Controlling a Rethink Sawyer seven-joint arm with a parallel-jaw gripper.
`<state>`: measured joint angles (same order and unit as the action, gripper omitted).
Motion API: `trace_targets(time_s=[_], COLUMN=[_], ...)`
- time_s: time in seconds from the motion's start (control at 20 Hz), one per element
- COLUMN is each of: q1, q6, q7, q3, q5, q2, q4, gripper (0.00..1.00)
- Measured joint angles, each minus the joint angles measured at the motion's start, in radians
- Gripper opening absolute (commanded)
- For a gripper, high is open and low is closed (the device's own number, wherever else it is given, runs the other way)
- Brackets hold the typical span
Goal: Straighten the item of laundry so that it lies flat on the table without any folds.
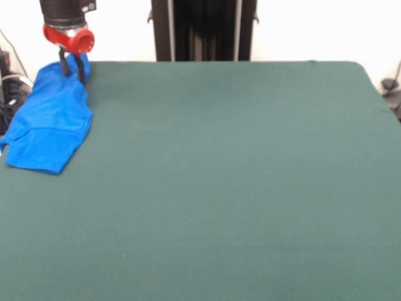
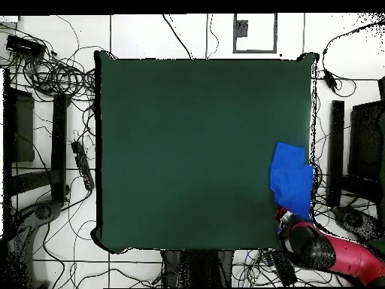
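At the table's (image 1: 225, 188) far left corner in the front view, the blue T-shirt (image 1: 50, 128) was seen crumpled, overhanging the edge. Its far end was by the open gripper (image 1: 73, 70). Tangled cables (image 2: 53, 71) were noted on the surrounding floor.

Bright royal-blue plain T-shirt (image 1: 50, 122) without print, dark green felt-like tabletop (image 1: 225, 188), red and black arm (image 2: 338, 254), red collar above black gripper (image 1: 73, 69), white floor with black cables (image 2: 53, 71)

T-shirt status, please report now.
End effector down on the T-shirt, open and not gripping it. T-shirt bunched at table edge, not flat. Nothing in the way.
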<state>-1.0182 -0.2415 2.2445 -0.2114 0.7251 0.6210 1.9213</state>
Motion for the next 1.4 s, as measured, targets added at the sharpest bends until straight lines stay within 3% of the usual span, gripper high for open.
trace_targets(time_s=[0.25,0.45,0.5,0.65,0.9,1.4], q1=[-0.017,0.02,0.076,0.1,0.209,0.207], q6=[-0.017,-0.01,0.015,0.032,0.122,0.176], q7=[0.0,0.0,0.0,0.0,0.002,0.002], q3=[-0.006,0.013,0.045,0.059,0.169,0.193], q5=[0.0,0.0,0.0,0.0,-0.043,-0.108], q2=[0.03,-0.014,-0.068,-0.091,-0.121,-0.129], q4=[-0.002,-0.029,-0.059,-0.071,-0.088,-0.07], gripper=[1.0,1.0,0.0,0.0,0.0,0.0])
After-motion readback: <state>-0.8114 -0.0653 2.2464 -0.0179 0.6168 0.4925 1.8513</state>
